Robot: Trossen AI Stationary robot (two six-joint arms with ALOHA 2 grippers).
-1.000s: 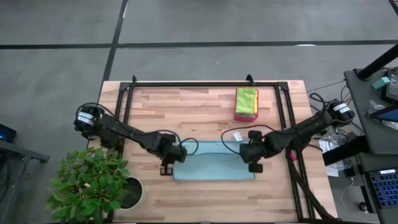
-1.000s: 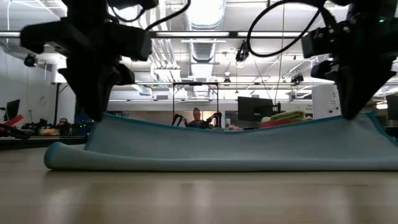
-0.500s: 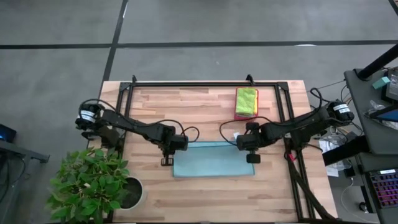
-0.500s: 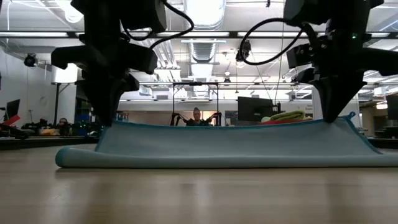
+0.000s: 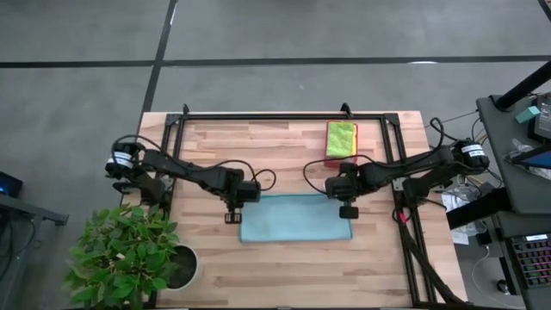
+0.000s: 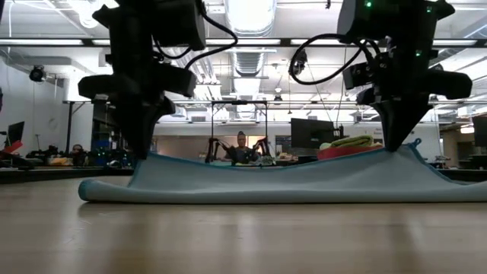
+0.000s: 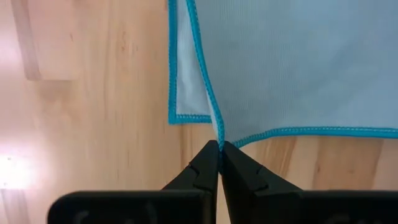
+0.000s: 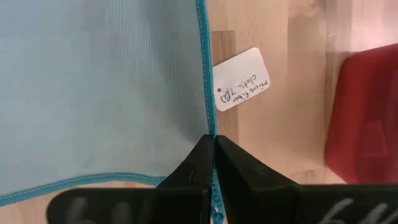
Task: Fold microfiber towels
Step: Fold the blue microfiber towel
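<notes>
As the two arms have carried the lifted edge farther toward the back of the wooden surface (image 5: 284, 142), the light blue microfiber towel (image 5: 294, 220) now lies more fully doubled over than it did a second ago, when its raised hem hung nearer the front. The left end effector (image 5: 232, 203) is pinched tight on the towel's left corner, its fingers (image 7: 205, 174) closed together on the turquoise-stitched hem, with a lower layer of the same cloth showing beneath. The right end effector (image 5: 347, 197) is likewise clamped on the right corner, fingers (image 8: 199, 165) pressed together over the edge stitching. In the low view the towel (image 6: 274, 181) sags between the two grips, and its span looks shorter than before, both arms standing closer in. A white paper tag with handwriting (image 8: 241, 79) lies on the wood just beside the towel's right edge. Farther back, a rigid pink-red rectangular tray (image 5: 329, 158) holds folded lime green and yellow towels (image 5: 341, 138). A potted green plant (image 5: 129, 254) stands at the surface's front left corner.
</notes>
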